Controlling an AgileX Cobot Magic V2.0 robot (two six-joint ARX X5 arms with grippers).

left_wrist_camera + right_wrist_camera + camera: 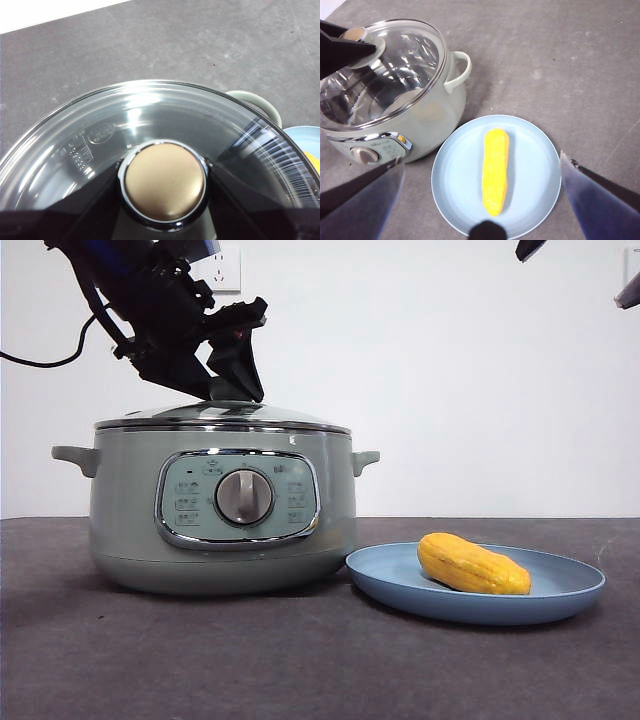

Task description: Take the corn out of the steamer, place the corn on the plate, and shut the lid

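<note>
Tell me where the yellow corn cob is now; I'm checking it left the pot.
The yellow corn cob lies on the light-blue round plate, beside the sage-green steamer pot.

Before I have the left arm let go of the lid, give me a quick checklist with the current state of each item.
1. Corn out of the steamer and lying on the plate: ok.
2. Lid seated on the steamer all round: looks level along the rim in the front view; far side hidden, so cannot tell fully.
3. Left gripper at the lid's knob, one jaw on each side: ok.
4. Jaws actually pressing the knob or already slack: still pressing.
5. Right gripper open, above the plate, away from the steamer: ok.
6. Plate beside the steamer, not under the lid's edge: ok.
</note>
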